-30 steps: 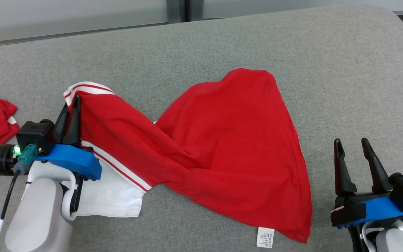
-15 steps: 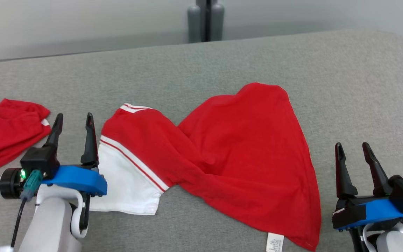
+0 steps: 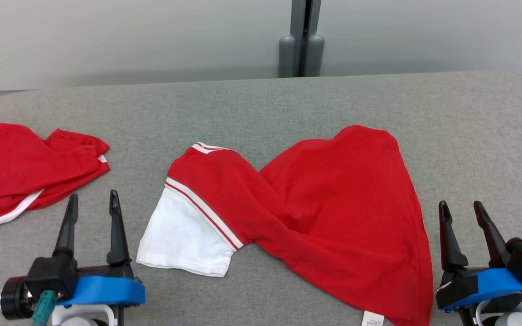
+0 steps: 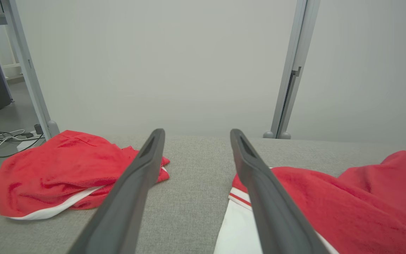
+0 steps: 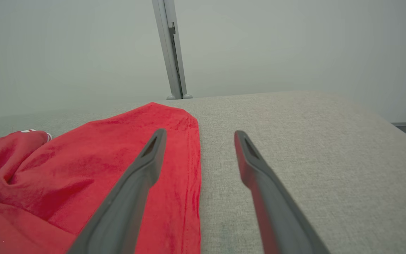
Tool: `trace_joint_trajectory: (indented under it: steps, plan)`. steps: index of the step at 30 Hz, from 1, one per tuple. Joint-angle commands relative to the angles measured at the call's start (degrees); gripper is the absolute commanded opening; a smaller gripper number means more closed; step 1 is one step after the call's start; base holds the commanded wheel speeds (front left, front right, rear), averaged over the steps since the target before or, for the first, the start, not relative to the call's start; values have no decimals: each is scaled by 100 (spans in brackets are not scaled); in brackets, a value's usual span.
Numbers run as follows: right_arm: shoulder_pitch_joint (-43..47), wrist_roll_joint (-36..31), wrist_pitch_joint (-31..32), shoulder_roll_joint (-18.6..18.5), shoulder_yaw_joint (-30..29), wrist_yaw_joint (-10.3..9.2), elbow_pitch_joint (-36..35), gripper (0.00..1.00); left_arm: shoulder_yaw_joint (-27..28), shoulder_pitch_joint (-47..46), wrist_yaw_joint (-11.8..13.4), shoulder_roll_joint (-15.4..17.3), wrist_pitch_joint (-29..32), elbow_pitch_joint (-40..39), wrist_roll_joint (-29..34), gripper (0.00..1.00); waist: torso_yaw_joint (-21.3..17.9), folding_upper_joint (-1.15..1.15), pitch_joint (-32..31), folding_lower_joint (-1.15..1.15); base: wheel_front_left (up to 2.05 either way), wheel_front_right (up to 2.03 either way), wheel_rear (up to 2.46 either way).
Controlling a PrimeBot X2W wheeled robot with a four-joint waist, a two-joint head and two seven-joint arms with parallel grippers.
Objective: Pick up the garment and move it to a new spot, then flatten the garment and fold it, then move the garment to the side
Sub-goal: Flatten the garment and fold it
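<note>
At the near edge of the grey tabletop (image 3: pixel 261 108) both tools sit low with fingers pointing far. The left tool (image 3: pixel 93 194) has its fingers spread wide with nothing between them, and the right tool (image 3: pixel 460 203) is just as wide and just as bare. They flank the garment (image 3: pixel 333 203), which lies loose on the tabletop from the centre to the right, gripped by neither. This placing looks like a ready stance for the flattening step, with one tool to each side of the cloth. The left tool is near the left side of the white part (image 3: pixel 184 240) but apart from it. The right tool is just beside the right hem, and in its wrist view one finger lies over the red edge and the other over bare grey. A small label (image 3: pixel 372 318) pokes out at the near hem. The cloth is twisted across its middle, so the white part and its striped band turn one way and the broad red body fans out far and right. That twist probably needs undoing before any fold will sit square. Further left, well apart, lies a second red piece (image 3: pixel 21 167), bunched up. Beyond the far edge stand a grey post (image 3: pixel 301 40) and a plain wall (image 3: pixel 107 40).
</note>
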Motion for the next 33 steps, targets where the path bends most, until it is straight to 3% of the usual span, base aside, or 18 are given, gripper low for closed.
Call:
trace_joint_trajectory:
  steps: [1, 10, 18, 26, 33]
  plan:
    - [51, -28, 19, -25, -14, 1, -10, 100, 15, 80, -15, -35, -26, -53, 52, 100, 14, 0, -21, 0, 0, 0, 0]
    - [1, -86, 351, -83, 0, 1, -37, 100, 102, 416, -67, -178, -27, -195, 195, 100, 180, 0, -157, 0, 0, 0, 0]
    - [-661, -168, 1062, -450, 272, 1, 79, 100, 161, 223, -174, -225, -28, -172, 239, 100, 283, 0, -85, 0, 0, 0, 0]
    - [-999, -255, 1560, -607, 301, 1, 848, 100, 168, 185, -214, -279, -27, -164, 257, 100, 424, 0, 8, 0, 0, 0, 0]
    - [-1081, -263, 1469, -576, 296, 1, 1722, 100, 141, 118, -233, -308, -27, -190, 250, 100, 544, 0, 112, 0, 0, 0, 0]
